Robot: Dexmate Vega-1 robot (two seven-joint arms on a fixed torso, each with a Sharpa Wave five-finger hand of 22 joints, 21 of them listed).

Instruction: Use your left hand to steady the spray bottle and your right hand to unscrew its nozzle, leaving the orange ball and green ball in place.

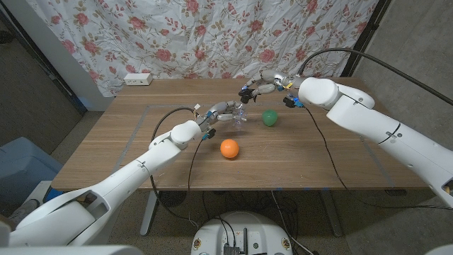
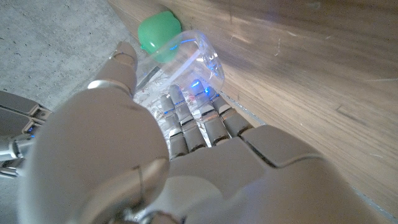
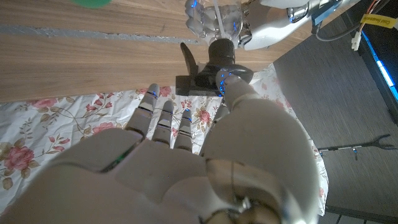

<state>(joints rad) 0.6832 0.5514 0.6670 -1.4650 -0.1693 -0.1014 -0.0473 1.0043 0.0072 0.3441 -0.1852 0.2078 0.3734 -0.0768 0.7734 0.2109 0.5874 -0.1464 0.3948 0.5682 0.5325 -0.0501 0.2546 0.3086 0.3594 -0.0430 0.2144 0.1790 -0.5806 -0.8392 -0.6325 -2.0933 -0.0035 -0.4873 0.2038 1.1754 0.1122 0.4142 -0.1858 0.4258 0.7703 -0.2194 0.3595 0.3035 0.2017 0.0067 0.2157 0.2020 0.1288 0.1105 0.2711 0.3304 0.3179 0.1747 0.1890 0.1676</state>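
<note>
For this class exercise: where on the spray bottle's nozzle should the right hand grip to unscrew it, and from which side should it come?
Grip the round dark collar of the nozzle, just above the clear spray bottle, rather than the trigger sticking out sideways. Probably come from above, since the bottle stands upright and the left hand wraps its body. The right hand is at the nozzle already.

The spray bottle (image 1: 238, 117) is held above the counter (image 1: 127, 152), the green ball (image 1: 270, 117) just right, the orange ball (image 1: 228, 148) in front.

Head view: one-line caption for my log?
Left robot hand holds the bottle, right robot hand at its nozzle; both balls sit nearby.
</note>
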